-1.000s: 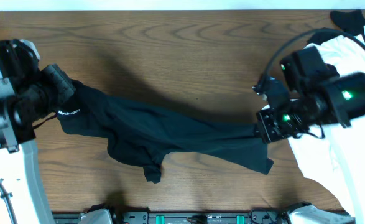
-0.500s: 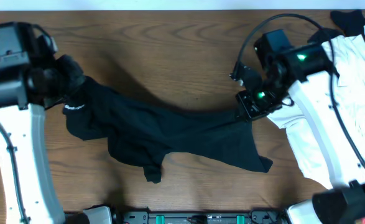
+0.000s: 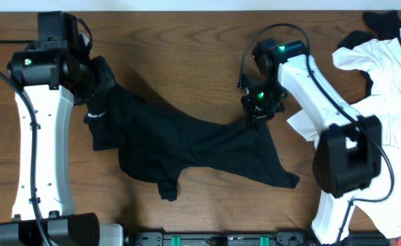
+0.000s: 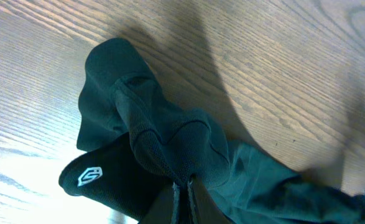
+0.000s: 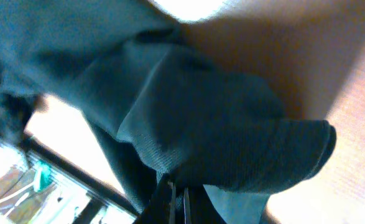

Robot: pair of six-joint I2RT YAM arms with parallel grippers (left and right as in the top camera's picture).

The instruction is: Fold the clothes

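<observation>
We see the black shirt (image 3: 186,147) spread across the table (image 3: 186,41), strung between both arms. The left gripper (image 4: 183,190) is clamped on a bunched fold near the white logo (image 4: 90,176). The right gripper (image 5: 173,190) is pinched tight on the opposite edge. At far right the frame cuts off the white clothes (image 3: 391,75), and we cannot make out their full shape.

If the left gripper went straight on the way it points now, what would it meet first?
The black shirt: the left gripper is shut on a bunched fold of it ahead. Behind the fabric is probably the wooden table; depth is unclear.
</observation>
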